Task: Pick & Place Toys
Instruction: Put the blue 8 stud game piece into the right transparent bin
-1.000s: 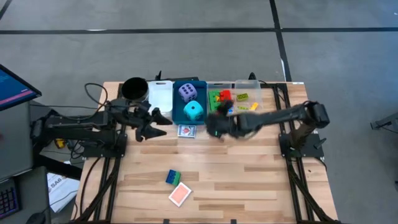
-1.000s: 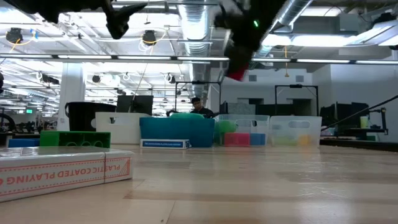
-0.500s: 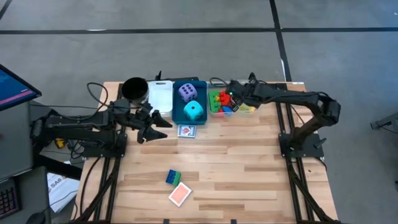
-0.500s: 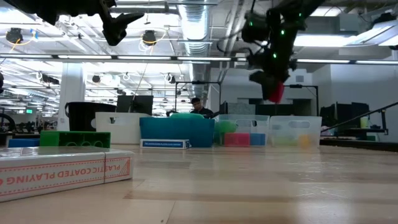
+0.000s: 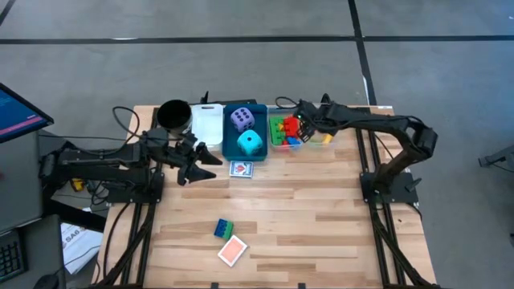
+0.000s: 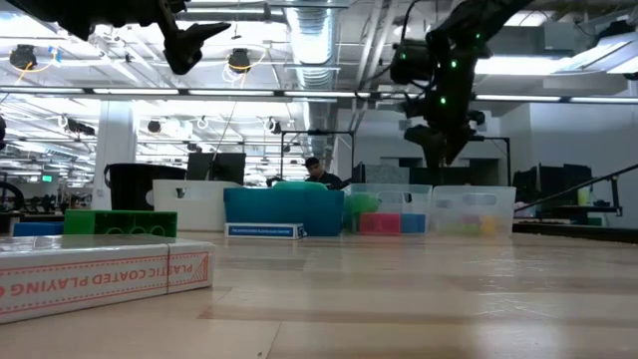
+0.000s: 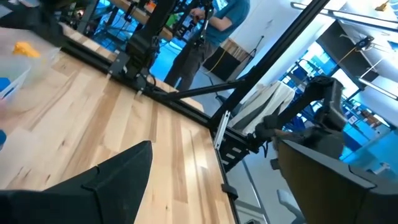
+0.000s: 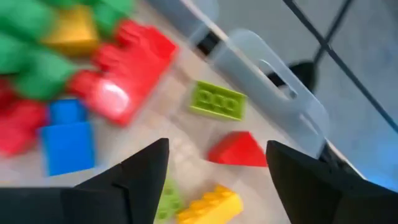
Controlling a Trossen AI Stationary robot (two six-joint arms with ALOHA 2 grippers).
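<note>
R gripper [image 5: 303, 128] hangs over clear bin [image 8: 273, 81], fingers apart, empty; red wedge brick [image 8: 239, 150] lies loose in bin w/ glossy studded plastic bricks [image 8: 121, 74]. L gripper [image 5: 207, 155] spread open nr blue bin [image 5: 226, 143].

A row of bins [image 5: 245, 120] lines the table's [image 5: 305, 217] twelve o'clock edge, dice [image 5: 250, 143] and bricks [image 5: 283, 128] inside. One card deck [image 5: 241, 169] lies just before them; another deck [image 5: 232, 251] lies near six o'clock.
</note>
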